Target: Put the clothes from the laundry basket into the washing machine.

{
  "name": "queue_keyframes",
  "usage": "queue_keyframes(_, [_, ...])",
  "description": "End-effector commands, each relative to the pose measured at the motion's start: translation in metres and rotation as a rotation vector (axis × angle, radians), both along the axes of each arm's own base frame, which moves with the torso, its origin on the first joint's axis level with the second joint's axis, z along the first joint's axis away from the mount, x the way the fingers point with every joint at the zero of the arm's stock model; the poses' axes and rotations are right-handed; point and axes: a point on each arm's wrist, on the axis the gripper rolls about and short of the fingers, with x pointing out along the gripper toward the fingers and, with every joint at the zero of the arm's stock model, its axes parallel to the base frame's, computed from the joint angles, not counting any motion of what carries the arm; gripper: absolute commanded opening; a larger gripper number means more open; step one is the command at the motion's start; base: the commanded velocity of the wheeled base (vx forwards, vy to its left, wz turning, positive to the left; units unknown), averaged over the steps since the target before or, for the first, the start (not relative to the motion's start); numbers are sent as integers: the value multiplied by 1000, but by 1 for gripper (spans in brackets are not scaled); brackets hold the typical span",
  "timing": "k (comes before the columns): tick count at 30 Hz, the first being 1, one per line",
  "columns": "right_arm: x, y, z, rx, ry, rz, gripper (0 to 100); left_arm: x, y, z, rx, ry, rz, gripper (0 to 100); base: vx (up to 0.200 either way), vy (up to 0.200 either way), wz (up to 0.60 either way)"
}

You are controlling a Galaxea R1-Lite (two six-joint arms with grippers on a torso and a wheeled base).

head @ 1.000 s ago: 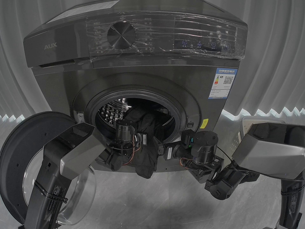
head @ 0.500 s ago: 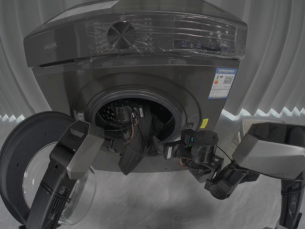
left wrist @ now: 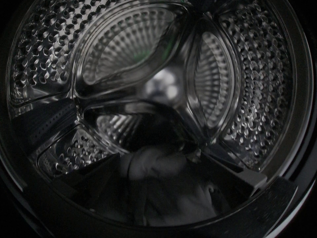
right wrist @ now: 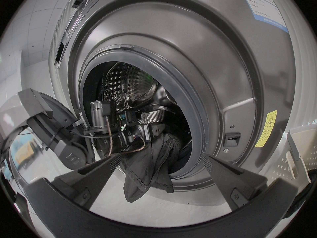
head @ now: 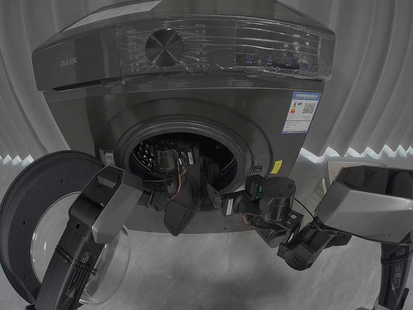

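Before the pleated curtain (head: 370, 65), your left gripper (left wrist: 158, 156) sits spread inside the washing machine drum (left wrist: 257, 66), right gripper (right wrist: 160, 156) spread outside, and the dark garment (head: 178, 220) straddling the door rim (head: 247, 160) could snag your wrist and slide out.

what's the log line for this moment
left claw open in drum | dark garment hanging over door rim | right claw open outside

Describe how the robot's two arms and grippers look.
The left arm and right arm wear angular silver-grey shells over black joints. Black cable ties band the left arm's lower link; red and white wires loop at its wrist. The right gripper has dark, flat wedge fingers.
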Motion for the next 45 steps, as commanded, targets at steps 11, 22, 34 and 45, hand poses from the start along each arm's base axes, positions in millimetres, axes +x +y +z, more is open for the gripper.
queue_keyframes(11, [-3, 4, 1, 4, -3, 13, 100, -60, -13, -24, 81, 197, -161, 100, 0, 0, 0])
queue_keyframes(22, [-3, 4, 0, 2, -1, 12, 100, -56, -18, -39, 82, 199, -163, 0, 0, 0, 0])
queue_keyframes(34, [-3, 4, 0, 2, -1, 12, 100, -14, -3, 1, 8, 38, -50, 0, 0, 0, 0])
queue_keyframes(45, [-3, 3, 1, 3, -2, 10, 100, 13, 12, -2, -9, -9, 11, 0, 0, 0, 0])
